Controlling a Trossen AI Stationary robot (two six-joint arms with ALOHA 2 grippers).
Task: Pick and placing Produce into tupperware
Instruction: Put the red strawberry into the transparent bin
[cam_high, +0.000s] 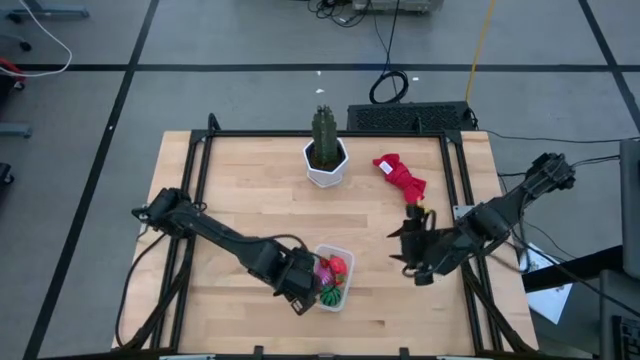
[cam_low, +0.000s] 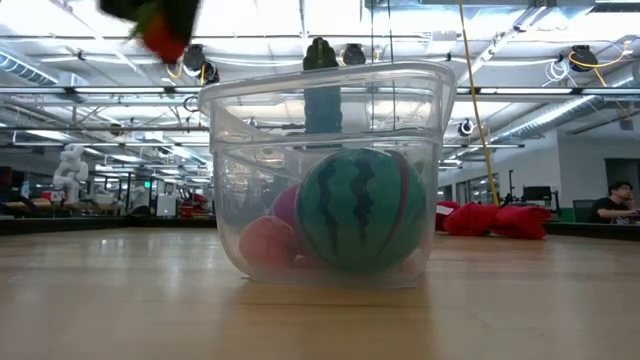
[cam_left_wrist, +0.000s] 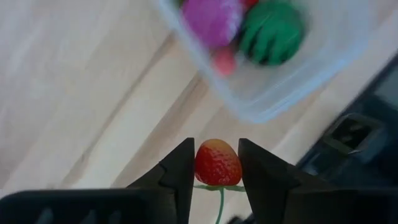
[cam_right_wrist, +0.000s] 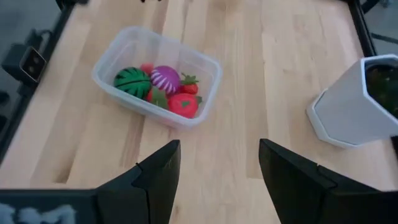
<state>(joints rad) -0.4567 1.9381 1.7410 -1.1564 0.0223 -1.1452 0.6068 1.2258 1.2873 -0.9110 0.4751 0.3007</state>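
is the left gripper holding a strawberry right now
Yes, the left gripper has its fingers closed on a strawberry, near the clear container.

A clear tub (cam_low: 325, 100) stands on the wooden table (cam_low: 120, 300), seen level from its side. Inside it a green striped ball (cam_low: 362, 212) rests against the near wall, with a pinkish-red piece (cam_low: 268, 243) low beside it and a purple piece (cam_low: 288, 205) behind, partly hidden. At the upper corner a dark gripper (cam_low: 155, 22) hangs above the tub's side with a red fruit (cam_low: 163, 40) in it; behind the tub stands a cactus (cam_low: 322, 90), and red cloth (cam_low: 490, 218) lies farther back on the table.
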